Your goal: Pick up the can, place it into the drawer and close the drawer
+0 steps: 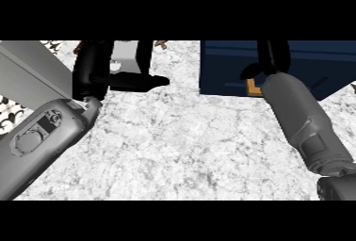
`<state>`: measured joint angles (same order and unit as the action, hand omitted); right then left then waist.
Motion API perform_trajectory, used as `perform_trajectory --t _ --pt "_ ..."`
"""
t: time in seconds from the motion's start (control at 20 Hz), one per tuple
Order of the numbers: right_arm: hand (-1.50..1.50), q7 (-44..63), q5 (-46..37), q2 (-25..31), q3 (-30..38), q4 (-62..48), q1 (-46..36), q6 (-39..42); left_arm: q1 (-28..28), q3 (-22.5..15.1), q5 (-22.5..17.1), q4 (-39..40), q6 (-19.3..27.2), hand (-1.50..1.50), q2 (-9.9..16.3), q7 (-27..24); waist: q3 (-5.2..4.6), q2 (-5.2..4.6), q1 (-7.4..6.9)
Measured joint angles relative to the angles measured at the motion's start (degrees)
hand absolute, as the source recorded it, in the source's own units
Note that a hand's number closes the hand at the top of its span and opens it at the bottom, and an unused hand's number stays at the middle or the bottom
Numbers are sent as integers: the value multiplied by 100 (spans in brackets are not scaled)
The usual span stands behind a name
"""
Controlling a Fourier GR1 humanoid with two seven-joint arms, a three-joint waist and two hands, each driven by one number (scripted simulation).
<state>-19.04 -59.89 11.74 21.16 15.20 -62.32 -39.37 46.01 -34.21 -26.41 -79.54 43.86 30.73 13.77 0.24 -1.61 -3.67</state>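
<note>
Right hand (268, 59) was up over the dark blue drawer (230, 70) at the far right of the worktop (188, 150), forearm reaching in from lower right. An orange-and-grey sliver (253, 86) showed just left of the wrist, inside the drawer's outline; the drawer's handle, partly hidden by the arm. Couldn't tell whether the right fingers were curled on it or already off it.

Left hand (104, 70) sat at upper left, fingers straight up, thumb sticking out sideways, the grey can between them. Grey slab (35, 70) ran along the far-left edge.

My read: picking step, can still at the left hand. Next move would need the can lifted by the left hand and carried to the drawer before any push to close it. Drawer handle was identifiable from this view.
</note>
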Motion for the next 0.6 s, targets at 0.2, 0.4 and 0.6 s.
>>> perform_trajectory --t 0.2,0.4,0.6 --pt "-150 -364 523 -194 407 80 -188 358 -139 3 45 -59 29 -150 -10 -18 7 14 34" --pt "-150 -692 1206 -370 939 179 -312 804 -309 112 28 -117 -20 -150 72 -62 11 26 69" --pt "-150 -878 1701 -408 1315 187 -422 1170 -526 201 69 -196 -51 -150 123 -136 11 27 96"
